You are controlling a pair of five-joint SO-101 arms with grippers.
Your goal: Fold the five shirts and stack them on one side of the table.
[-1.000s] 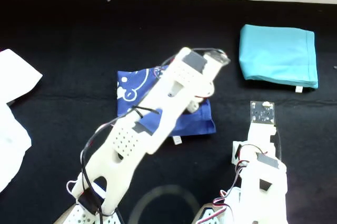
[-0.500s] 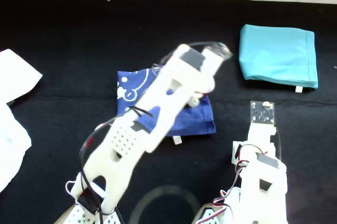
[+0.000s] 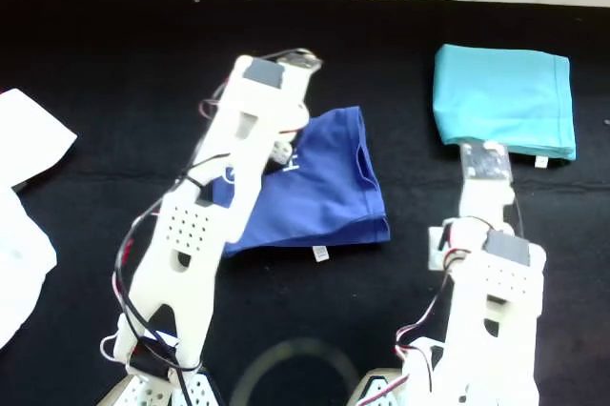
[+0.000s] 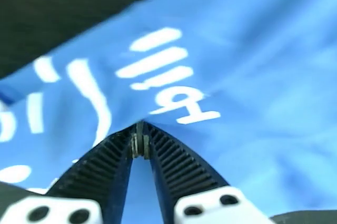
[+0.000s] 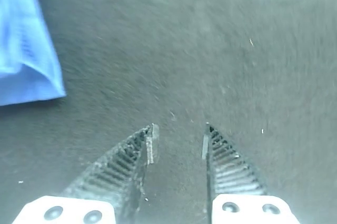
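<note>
A blue shirt [image 3: 324, 187] with white print lies at the table's middle, one side lifted. My left gripper [image 4: 139, 142] is shut on a pinch of that blue shirt [image 4: 221, 61], and in the high view the left arm [image 3: 238, 139] covers the shirt's left part. A folded turquoise shirt [image 3: 503, 99] lies at the back right. White cloth [image 3: 24, 206] lies heaped at the left edge. My right gripper [image 5: 178, 141] is open over bare black tabletop, a corner of the blue shirt [image 5: 26, 56] off to one side. In the high view the right arm [image 3: 486, 234] stands just in front of the turquoise shirt.
The black table [image 3: 114, 63] has bare room along the back and between the blue shirt and the white cloth. A pale wall runs behind the far edge.
My left arm has swung to the left, pulling the pinched blue shirt with it and spreading the cloth open. The right arm has stretched forward toward the turquoise shirt.
</note>
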